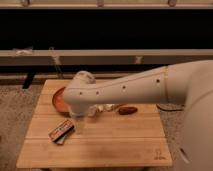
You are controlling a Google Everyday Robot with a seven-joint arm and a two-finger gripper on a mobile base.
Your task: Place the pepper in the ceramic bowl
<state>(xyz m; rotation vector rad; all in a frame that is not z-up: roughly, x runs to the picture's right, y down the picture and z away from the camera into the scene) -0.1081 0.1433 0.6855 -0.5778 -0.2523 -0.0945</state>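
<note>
Nearest on the wooden table there's a dark snack packet, and the gripper hangs just beside it, claw spread wide, nothing in it. The pepper lies a bit further back, well apart from the claw, untouched. The ceramic bowl sits behind the arm, half hidden. I'd say it's the reach step: next it has to swing across to the pepper and drop around it.
</note>
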